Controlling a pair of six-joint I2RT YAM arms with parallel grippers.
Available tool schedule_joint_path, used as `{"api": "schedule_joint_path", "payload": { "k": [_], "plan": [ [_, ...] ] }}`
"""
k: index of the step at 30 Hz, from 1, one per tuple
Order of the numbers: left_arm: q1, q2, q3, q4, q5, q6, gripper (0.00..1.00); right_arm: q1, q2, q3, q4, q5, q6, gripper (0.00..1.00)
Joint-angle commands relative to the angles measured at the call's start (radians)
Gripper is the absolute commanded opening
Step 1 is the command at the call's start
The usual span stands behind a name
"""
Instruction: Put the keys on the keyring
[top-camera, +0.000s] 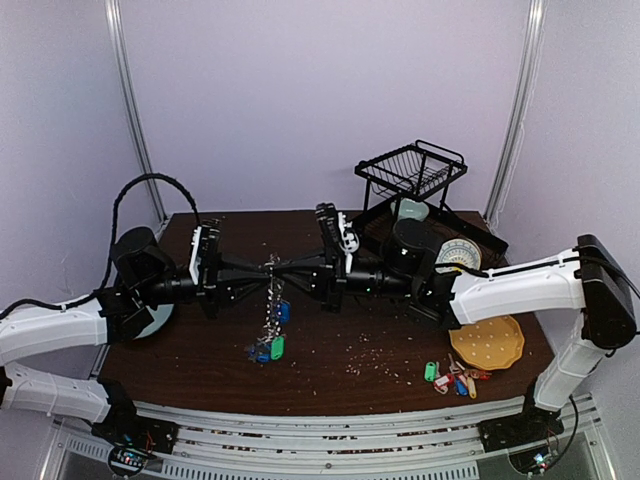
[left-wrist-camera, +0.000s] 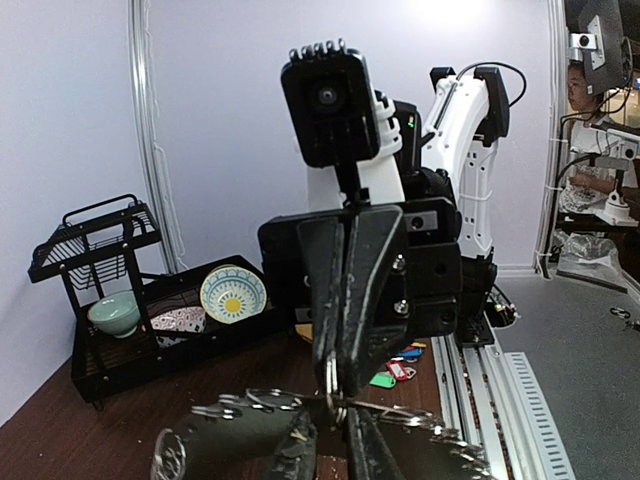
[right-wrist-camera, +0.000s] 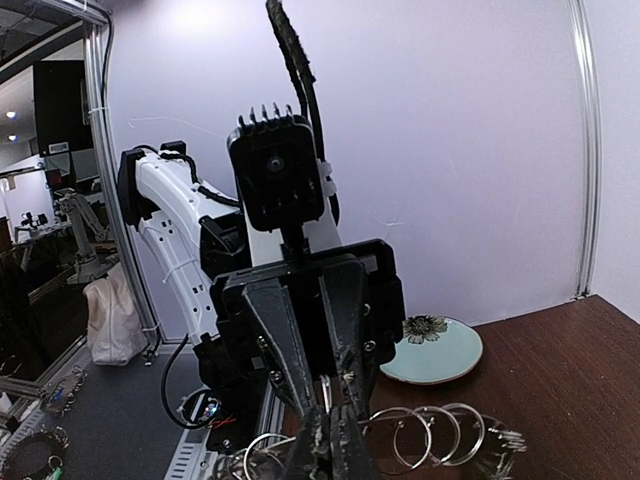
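Keyring (top-camera: 272, 300), one, between two sets of fingers (top-camera: 246, 268); one loose key bunch (top-camera: 455, 380)

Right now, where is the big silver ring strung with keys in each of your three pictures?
Top external: large silver metal keyring dangles at picture centre.
Left wrist: keyring along the bottom edge, centre.
Right wrist: keyring at the bottom, right of centre.
Shared landmark: dark brown wooden table under it.

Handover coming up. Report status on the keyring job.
Left gripper, right gripper: jaws shut on the keyring, held up between them. Tagged keys hang off it. Loose keys by the yellow plate; nothing in the way.
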Motion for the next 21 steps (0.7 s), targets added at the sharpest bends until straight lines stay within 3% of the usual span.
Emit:
{"api": "schedule_joint_path", "payload": {
  "k": [1,6,15,16,18,21],
  "plan": [
    [-0.007,0.001,0.015,0.040,0.002,-0.014,0.09,0.011,0.000,0.048,0.026,0.017,-0.035,0.00],
    [-0.006,-0.009,0.010,0.049,-0.005,-0.015,0.02,0.014,0.005,0.053,0.005,0.015,-0.049,0.00],
    [-0.007,-0.011,0.007,0.055,-0.010,-0.022,0.14,0.016,-0.006,0.053,-0.042,0.033,-0.085,0.00],
    [-0.007,-0.010,0.007,0.052,-0.010,-0.021,0.12,0.016,-0.006,0.053,-0.043,0.033,-0.086,0.00],
    [-0.006,-0.013,0.008,0.046,-0.009,-0.010,0.00,0.016,-0.008,0.052,-0.045,0.032,-0.087,0.00],
    [-0.007,-0.020,0.006,0.034,-0.017,0.000,0.00,0.017,-0.013,0.051,-0.050,0.030,-0.093,0.00]
  ]
}}
